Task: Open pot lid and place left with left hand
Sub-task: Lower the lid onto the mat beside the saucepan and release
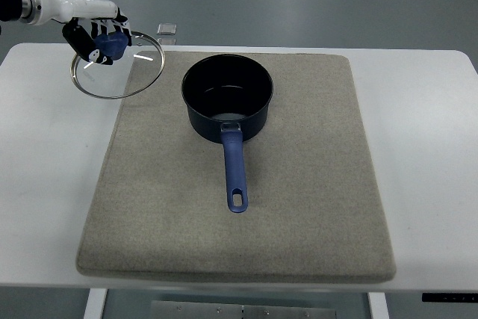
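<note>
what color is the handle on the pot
Blue. The pot has a blue handle pointing toward the camera, seen clearly in the top view.

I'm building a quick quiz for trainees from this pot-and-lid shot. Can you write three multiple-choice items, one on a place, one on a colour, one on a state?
1. Where is the glass lid?
A. On the pot
B. At the mat's far left corner, partly over the table
C. By the pot handle's end

2. What colour is the pot handle?
A. Red
B. Blue
C. Silver

3. What is the state of the pot?
A. Uncovered
B. Covered by the lid
C. Tipped on its side

Answers:
1 B: the lid overlaps the grey mat edge and the white table, held at its knob by the left hand.
2 B: the handle is blue.
3 A: the dark inside shows, upright.
</note>
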### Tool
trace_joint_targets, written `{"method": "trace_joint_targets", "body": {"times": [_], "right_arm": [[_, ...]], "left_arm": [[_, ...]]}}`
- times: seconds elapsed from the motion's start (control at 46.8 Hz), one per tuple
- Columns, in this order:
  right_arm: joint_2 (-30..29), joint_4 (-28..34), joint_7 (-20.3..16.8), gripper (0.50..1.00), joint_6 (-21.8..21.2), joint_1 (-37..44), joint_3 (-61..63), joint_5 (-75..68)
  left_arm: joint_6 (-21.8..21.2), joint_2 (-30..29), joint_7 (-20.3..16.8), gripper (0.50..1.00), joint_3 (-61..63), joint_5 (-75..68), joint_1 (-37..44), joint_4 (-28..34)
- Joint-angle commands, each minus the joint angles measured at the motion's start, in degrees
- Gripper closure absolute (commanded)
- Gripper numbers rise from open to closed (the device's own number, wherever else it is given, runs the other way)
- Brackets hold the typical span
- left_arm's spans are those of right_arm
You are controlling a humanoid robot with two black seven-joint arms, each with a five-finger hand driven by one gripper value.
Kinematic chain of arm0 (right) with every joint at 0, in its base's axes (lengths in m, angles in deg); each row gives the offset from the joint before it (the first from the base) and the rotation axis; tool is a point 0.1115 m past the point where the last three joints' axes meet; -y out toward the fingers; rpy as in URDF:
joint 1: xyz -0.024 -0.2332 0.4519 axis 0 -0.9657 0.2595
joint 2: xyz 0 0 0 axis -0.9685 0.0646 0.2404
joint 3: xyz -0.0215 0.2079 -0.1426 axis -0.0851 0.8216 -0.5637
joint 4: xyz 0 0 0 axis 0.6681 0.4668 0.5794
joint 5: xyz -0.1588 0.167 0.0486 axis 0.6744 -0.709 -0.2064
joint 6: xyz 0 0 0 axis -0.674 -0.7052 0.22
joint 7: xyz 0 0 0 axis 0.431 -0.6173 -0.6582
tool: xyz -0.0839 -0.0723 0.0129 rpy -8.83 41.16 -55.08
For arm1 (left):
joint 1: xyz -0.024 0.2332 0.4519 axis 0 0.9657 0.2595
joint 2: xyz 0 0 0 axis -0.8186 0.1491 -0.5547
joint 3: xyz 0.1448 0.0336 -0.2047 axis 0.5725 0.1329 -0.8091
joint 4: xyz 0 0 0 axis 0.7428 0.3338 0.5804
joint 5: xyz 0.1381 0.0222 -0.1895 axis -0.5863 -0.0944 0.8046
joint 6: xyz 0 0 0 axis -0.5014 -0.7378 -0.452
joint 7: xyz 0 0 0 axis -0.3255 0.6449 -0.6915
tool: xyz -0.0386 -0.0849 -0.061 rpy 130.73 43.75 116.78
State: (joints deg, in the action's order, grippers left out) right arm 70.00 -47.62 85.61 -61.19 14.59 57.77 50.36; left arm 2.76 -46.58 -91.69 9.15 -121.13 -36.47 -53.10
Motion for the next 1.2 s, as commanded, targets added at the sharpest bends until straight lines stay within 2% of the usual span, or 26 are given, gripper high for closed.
{"method": "trace_joint_targets", "body": {"times": [0.0, 0.128, 0.32, 0.833, 1.046, 1.174], "right_arm": [[0.00, 0.00, 0.00, 0.583, 0.00, 0.00, 0.00, 0.00], [0.00, 0.00, 0.00, 0.583, 0.00, 0.00, 0.00, 0.00], [0.00, 0.00, 0.00, 0.583, 0.00, 0.00, 0.00, 0.00], [0.00, 0.00, 0.00, 0.583, 0.00, 0.00, 0.00, 0.00], [0.00, 0.00, 0.00, 0.583, 0.00, 0.00, 0.00, 0.00], [0.00, 0.00, 0.00, 0.583, 0.00, 0.00, 0.00, 0.00]], "left_arm": [[-0.05, 0.15, 0.01, 1.000, -0.07, -0.17, 0.77, 0.09], [-0.22, 0.77, 0.10, 1.000, 0.02, -0.52, 2.09, 0.79], [-3.21, 2.70, 0.27, 1.000, 0.02, -0.61, 4.81, 2.19], [-3.56, 7.80, 0.36, 1.000, 0.11, -0.70, 6.05, 6.59], [-6.81, 8.76, 0.36, 1.000, 0.11, -1.05, 6.93, 6.94], [-7.34, 9.38, 0.36, 1.000, 0.11, -0.96, 7.10, 6.94]]}}
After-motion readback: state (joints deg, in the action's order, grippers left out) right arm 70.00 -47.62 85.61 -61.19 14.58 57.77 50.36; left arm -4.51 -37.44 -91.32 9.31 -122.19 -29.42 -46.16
